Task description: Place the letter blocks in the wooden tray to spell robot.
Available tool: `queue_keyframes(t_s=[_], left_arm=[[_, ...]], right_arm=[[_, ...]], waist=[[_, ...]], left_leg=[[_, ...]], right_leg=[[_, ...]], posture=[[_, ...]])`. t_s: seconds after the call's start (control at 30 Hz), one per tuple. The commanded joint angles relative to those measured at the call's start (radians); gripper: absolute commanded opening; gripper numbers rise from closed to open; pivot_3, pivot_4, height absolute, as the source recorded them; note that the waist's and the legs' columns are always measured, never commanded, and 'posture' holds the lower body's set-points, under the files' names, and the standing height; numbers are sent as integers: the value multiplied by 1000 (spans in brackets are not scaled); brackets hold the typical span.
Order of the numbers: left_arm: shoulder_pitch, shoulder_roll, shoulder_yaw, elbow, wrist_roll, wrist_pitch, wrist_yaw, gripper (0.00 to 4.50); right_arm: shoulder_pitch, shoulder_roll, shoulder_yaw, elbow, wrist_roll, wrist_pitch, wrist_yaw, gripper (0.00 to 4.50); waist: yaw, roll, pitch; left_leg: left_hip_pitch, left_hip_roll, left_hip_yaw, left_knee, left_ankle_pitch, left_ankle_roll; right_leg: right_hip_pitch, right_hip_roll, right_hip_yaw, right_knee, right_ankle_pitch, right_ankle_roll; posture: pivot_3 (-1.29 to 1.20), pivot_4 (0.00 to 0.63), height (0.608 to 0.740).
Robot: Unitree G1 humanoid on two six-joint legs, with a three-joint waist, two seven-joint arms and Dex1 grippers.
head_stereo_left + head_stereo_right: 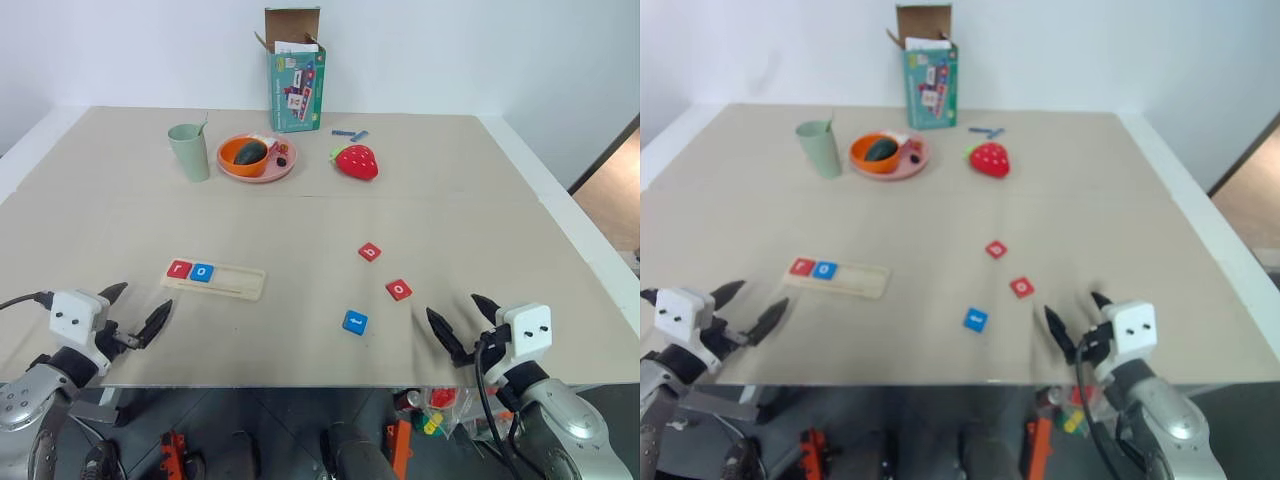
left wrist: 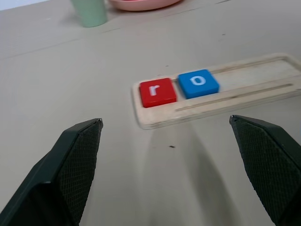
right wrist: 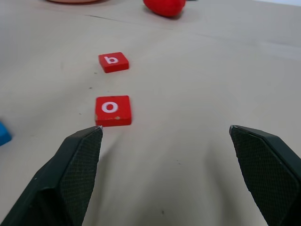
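Reaching level over the near edge of the desk (image 1: 420,200), left tool (image 1: 133,314) and right tool (image 1: 463,322), each with fingers spread wide and empty. Lying just ahead of the left tool, wooden tray (image 1: 238,282) with red r block (image 1: 179,268) and blue o block (image 1: 203,272) side by side at its left end. Scattered ahead of the right tool and apart from one another, red b block (image 1: 370,252), red o block (image 1: 399,290) and blue block (image 1: 355,322), its letter hard to read.

Green cup (image 1: 189,152), pink plate (image 1: 256,158), strawberry toy (image 1: 357,161), box (image 1: 295,72).

wrists: white blocks, two dark dots | fingers (image 2: 70,174): black, cross-hatched pads | forearms: silver, black cables
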Motion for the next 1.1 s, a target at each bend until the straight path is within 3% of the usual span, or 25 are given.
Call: queue_keyframes(t_s=[0.03,0.33,0.57,0.8,1.1], left_arm=[[-2,45,-15,-53,-23,-25,-77,4500],[-28,182,-149,-143,-48,8,-284,4500],[-147,297,-248,-119,-12,25,-395,4500],[-415,358,-336,96,-3,65,-518,4500],[-683,341,-520,368,79,60,-707,4500]], right_arm=[[-42,-47,15,-28,55,12,80,4467],[-454,-176,219,163,179,65,473,4467],[-733,-179,393,413,115,-40,784,4467],[-787,-147,415,497,63,-128,819,4467],[-747,-118,410,428,52,-123,762,4467]], waist=[[0,0,0],[-3,0,0],[2,1,1],[6,1,1],[5,2,2]], left_leg=[[0,0,0,0,0,0],[1,-1,1,0,0,0],[0,0,-1,-2,0,1],[-1,0,-2,-1,-1,2],[-1,0,-3,-1,-1,2]], right_leg=[[0,0,0,0,0,0],[0,0,-1,0,0,0],[0,1,-6,0,0,0],[0,1,-8,1,1,4],[-2,3,-8,6,1,5]], posture=[[0,150,740],[0,150,740],[0,150,740],[0,150,740],[0,150,740]])
